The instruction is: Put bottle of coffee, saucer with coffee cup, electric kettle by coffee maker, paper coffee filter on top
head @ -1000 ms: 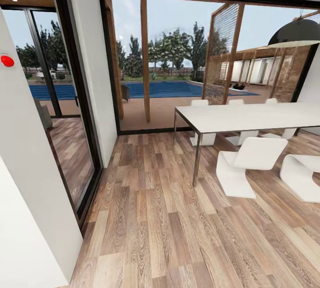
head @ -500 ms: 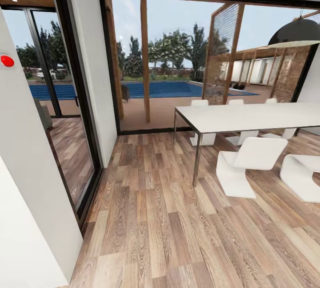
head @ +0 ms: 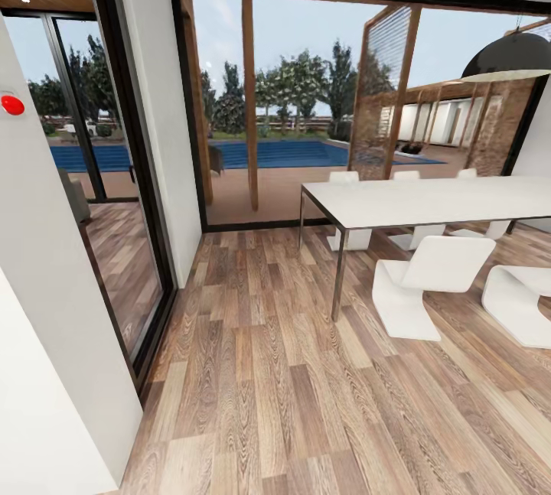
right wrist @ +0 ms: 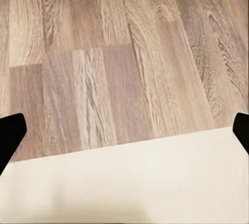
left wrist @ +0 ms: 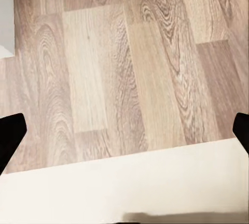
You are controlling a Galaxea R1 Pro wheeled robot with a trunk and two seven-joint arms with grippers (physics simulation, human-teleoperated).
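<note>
Head view, room: a dining room with a wooden floor, a long white table and white chairs around it.
Head view, background: big glass windows look out on a pool and trees; a black lamp hangs at the right; a white wall with a red round button stands at the left.
Head view, task things: none of the coffee things is in this picture, and no kitchen counter either, so I cannot tell where they are; the robot seems to be on its way.
Left wrist view: the left end effector points down at the floor; its two dark fingertips stand at the two edges of the picture, so it is wide apart and holds nothing. A pale surface, probably part of the robot, lies below it.
Right wrist view: the right end effector is the same, with fingertips far apart, empty, over the floor planks.
Handling, my judgement: the bottle is probably light and stiff, best taken around the body; the paper filter is soft and crushes easily; the cup and saucer are fragile and smooth; the kettle is heavier, best taken by its handle.
</note>
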